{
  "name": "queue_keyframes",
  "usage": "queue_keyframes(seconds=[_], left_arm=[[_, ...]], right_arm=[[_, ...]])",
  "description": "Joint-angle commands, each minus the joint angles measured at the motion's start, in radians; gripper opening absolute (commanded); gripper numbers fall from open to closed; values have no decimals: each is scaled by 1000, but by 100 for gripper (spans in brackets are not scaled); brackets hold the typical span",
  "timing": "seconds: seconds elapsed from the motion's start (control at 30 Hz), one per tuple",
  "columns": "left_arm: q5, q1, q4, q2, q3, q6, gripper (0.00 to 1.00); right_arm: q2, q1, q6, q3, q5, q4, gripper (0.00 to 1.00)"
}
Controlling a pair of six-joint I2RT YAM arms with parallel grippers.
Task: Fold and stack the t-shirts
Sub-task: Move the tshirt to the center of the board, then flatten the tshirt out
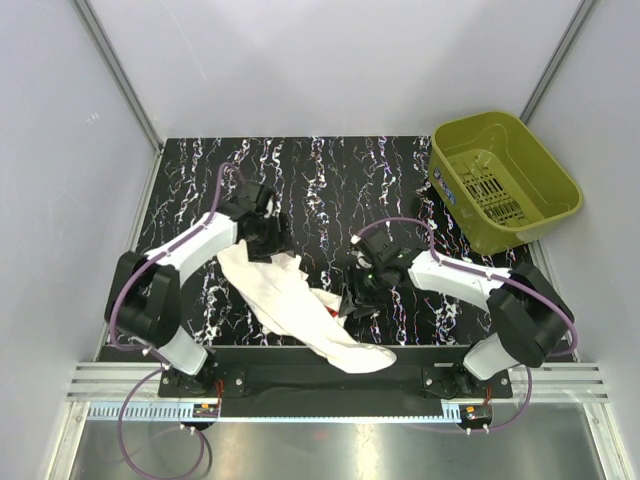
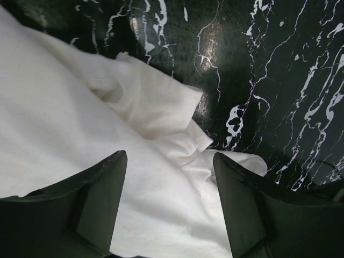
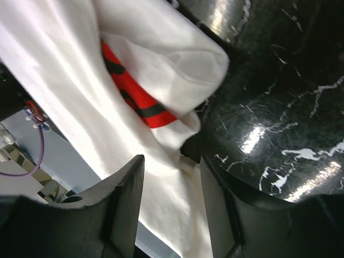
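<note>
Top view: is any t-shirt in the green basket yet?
No, the basket holds nothing, and the one t-shirt lies crumpled on the near side of the table.

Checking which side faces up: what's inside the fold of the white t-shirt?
Inside the fold of the t-shirt, part of a red graphic with dark stripes peeks out; the rest of the print is hidden by cloth.
</note>
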Motion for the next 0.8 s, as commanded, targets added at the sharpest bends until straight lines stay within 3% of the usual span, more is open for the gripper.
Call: queue_keyframes(seconds=[0.0, 0.33, 0.47, 0.5, 0.57, 0.63, 0.67, 0.7, 0.77], left_arm=[[-37, -34, -6, 85, 56, 22, 67], [-74, -37, -13, 50, 2, 81, 30], [-86, -37, -22, 17, -9, 85, 7], [-105, -37, -27, 7, -9, 88, 0], [-152, -35, -41, -28, 20, 106, 0], [-197, -29, -56, -46, 101, 120, 0], [-207, -8, -59, -54, 146, 137, 0], [-212, 9, -64, -57, 196, 141, 0], [-198, 60, -55, -66, 356, 150, 0]], right_arm=[[8, 22, -21, 50, -62, 82, 53], [178, 56, -22, 135, -99, 203, 50], [226, 56, -56, 174, -73, 173, 28], [225, 56, -64, 197, -13, 124, 12], [200, 44, -96, 236, 140, 58, 0], [179, 13, -133, 305, 235, -16, 0], [160, -13, -142, 337, 353, -44, 0], [156, -83, -148, 378, 405, -114, 0], [154, -155, -191, 539, 543, -163, 0]])
